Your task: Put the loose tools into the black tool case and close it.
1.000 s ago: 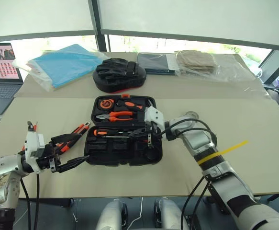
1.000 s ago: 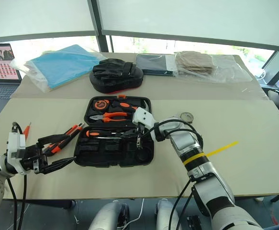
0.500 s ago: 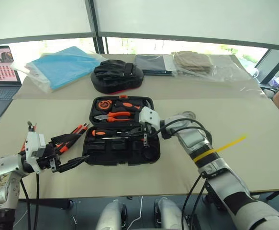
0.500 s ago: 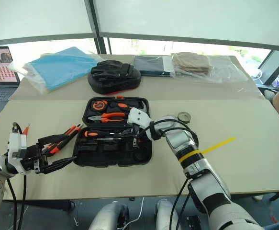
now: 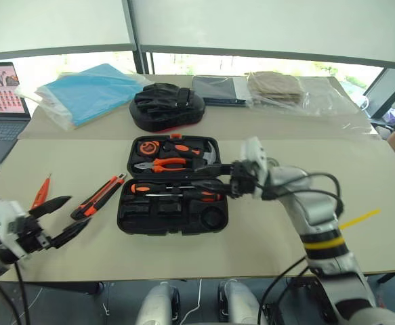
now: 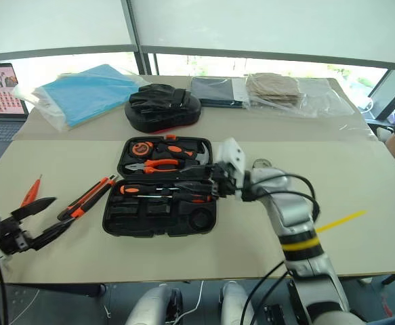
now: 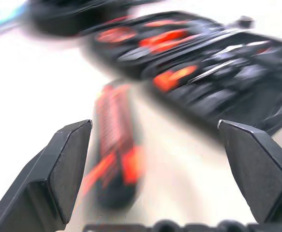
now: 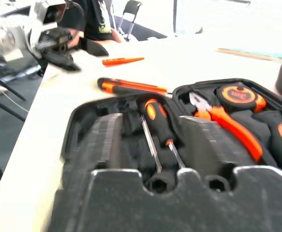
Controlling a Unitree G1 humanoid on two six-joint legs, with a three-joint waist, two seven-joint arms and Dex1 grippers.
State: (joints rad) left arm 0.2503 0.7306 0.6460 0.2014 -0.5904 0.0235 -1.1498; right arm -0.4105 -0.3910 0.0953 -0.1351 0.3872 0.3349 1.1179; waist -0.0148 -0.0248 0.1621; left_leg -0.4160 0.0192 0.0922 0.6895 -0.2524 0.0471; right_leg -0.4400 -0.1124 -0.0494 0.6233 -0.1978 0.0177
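The black tool case (image 5: 173, 191) is lying open on the beige table (image 5: 360, 169). Two black-and-orange screwdrivers (image 5: 177, 190) are resting side by side in its middle slots, behind them the pliers (image 5: 162, 164), the tape measure (image 5: 147, 147) and the hammer (image 5: 197, 150). Just left of the case, the utility knife (image 5: 98, 197) is lying on the table, and farther left from it the small orange tester screwdriver (image 5: 40, 192). The right gripper (image 5: 217, 185) is hovering over the right part of the case, pointing left, its fingers parted and grasping nothing. The left gripper (image 5: 60, 218) is hanging at the table's front-left corner, well apart from the case, its fingers spread wide and empty.
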